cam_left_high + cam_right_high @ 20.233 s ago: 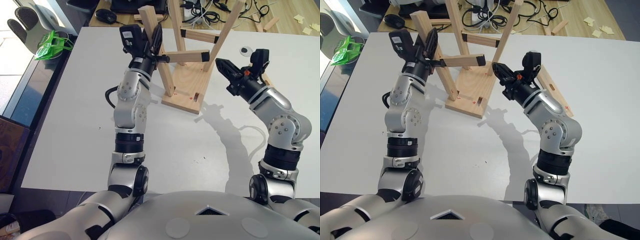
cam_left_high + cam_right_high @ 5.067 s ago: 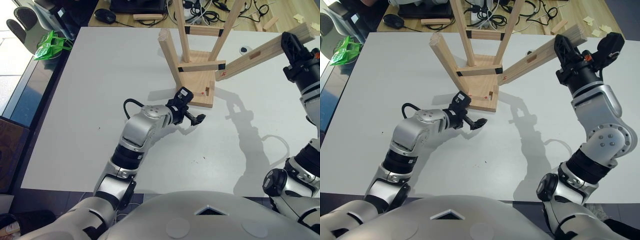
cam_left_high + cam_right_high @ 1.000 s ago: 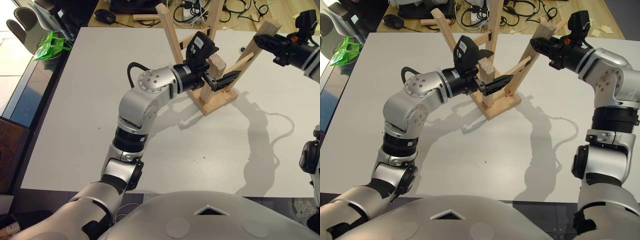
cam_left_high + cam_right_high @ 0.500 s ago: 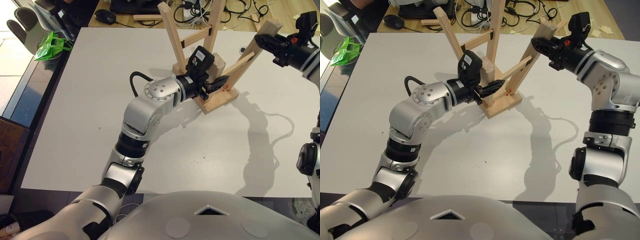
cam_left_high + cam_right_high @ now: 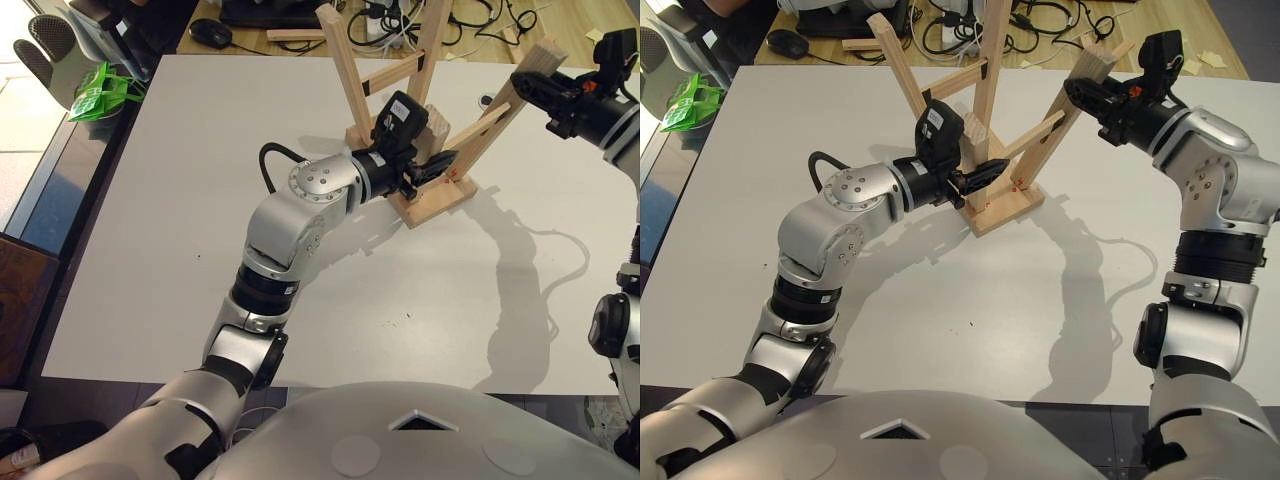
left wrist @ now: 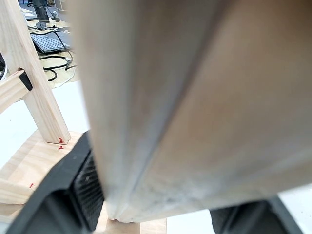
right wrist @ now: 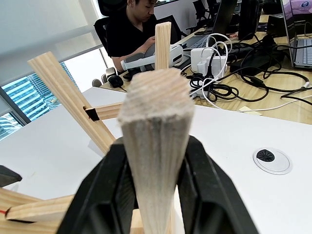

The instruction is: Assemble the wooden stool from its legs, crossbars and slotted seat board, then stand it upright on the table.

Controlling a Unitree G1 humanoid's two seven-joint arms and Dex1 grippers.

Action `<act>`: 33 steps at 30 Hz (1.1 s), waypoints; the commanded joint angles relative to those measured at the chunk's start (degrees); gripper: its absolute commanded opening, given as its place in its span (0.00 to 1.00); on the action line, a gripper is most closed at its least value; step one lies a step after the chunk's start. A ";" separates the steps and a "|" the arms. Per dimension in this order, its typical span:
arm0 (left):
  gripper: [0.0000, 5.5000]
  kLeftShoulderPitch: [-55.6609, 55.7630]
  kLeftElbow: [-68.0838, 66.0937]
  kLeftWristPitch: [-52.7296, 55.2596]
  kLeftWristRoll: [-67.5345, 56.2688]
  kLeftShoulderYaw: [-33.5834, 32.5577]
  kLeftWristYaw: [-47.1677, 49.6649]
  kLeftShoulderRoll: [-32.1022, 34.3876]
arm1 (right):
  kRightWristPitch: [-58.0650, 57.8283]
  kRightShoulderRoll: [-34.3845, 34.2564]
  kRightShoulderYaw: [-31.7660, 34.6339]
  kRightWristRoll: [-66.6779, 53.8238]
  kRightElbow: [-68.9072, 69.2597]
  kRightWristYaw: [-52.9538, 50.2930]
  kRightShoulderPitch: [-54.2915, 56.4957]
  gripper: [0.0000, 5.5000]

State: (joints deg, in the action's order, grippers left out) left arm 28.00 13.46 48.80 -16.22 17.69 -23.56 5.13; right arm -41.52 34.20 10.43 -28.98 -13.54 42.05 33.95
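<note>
The wooden stool lies upside down at the far middle of the white table, its seat board (image 5: pixel 440 205) flat and its legs pointing up. My left gripper (image 5: pixel 433 168) is shut on the near leg (image 5: pixel 432 122) well above the seat; wood fills the gap between the black fingers (image 6: pixel 83 187). A long leg (image 5: pixel 495 115) leans to the right from the seat. My right gripper (image 5: pixel 532 88) is shut on its top end (image 7: pixel 156 122). Two other legs (image 5: pixel 345 70) stand joined by a crossbar (image 5: pixel 385 75).
A round cable grommet (image 7: pixel 272 161) sits in the table behind the stool. A loose wooden bar (image 5: pixel 295 34), a mouse (image 5: pixel 210 30) and cables lie on the desk beyond the far edge. A green bag (image 5: pixel 100 90) hangs off the left side.
Over the last second my left gripper dropped lower and closed on the near leg well above the seat. My right gripper kept its hold on the leaning leg, hardly moving.
</note>
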 commanded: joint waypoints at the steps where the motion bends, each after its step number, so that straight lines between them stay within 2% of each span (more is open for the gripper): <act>1: 0.44 -1.17 -2.23 3.87 1.52 1.03 1.42 1.34 | -0.72 -0.65 -0.58 0.02 0.92 0.18 -1.03 0.18; 21: 0.43 -1.59 -2.03 3.92 1.09 1.39 1.87 1.65 | 3.03 -0.78 1.33 1.58 -7.28 -3.18 -2.15 0.18; 33: 0.43 -1.50 -2.54 3.80 1.16 1.57 2.39 1.49 | 7.73 0.61 -1.94 4.38 -7.28 -1.52 -4.80 0.18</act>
State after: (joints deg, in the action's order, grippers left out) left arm 28.53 13.01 48.94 -16.16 18.40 -21.76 5.22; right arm -33.32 33.11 10.33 -29.91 -18.28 42.35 32.05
